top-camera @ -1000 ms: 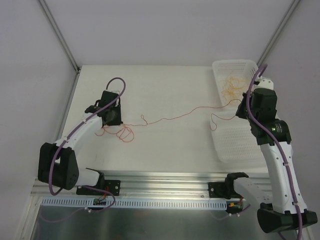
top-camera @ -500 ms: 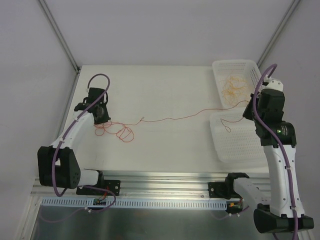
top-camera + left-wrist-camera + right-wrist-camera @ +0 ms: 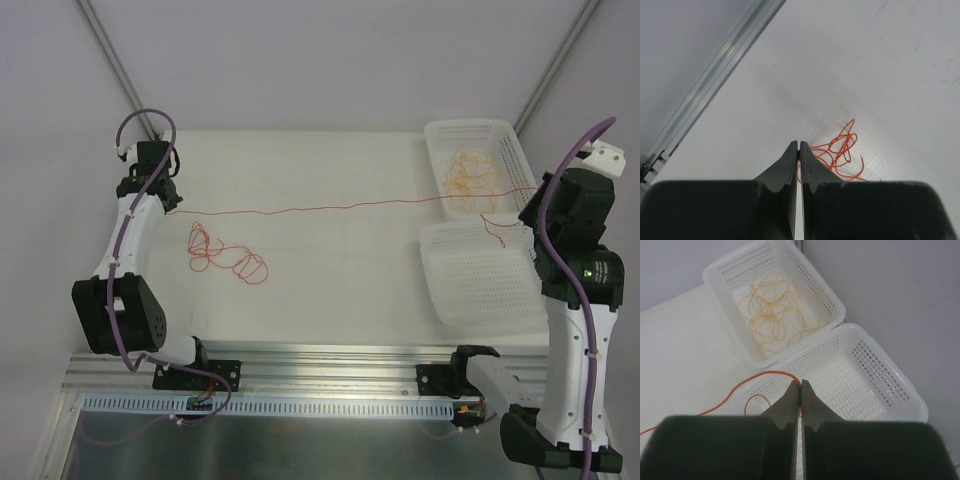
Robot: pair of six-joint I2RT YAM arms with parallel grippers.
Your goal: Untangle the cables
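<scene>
Item: one red cable [image 3: 330, 207], very thin, drawn out in a nearly straight line over the table [image 3: 330, 290], long axis running 9 o'clock to 3 o'clock in the top view. Left end: pinched in the left gripper [image 3: 799, 146], fingers pressed together on it, at the table's 10 o'clock corner. Right end: pinched in the right gripper [image 3: 800, 385], fingers likewise closed on it, with a short tail curling down over the near basket [image 3: 480, 300]. Further stock: a loose red tangle [image 3: 225, 255] lying flat toward 8 o'clock, apart from the straight run; pale yellow-orange cables [image 3: 468, 172] coiled inside the far basket [image 3: 470, 125] at 2 o'clock. Edges: the left gripper sits close to the table's left edge, where a metal rail [image 3: 715, 85] runs; the right gripper hangs above the seam where the two baskets meet, near the right edge. Open room: bare tabletop across the middle, both on the 12 o'clock and the 6 o'clock side of the line.
</scene>
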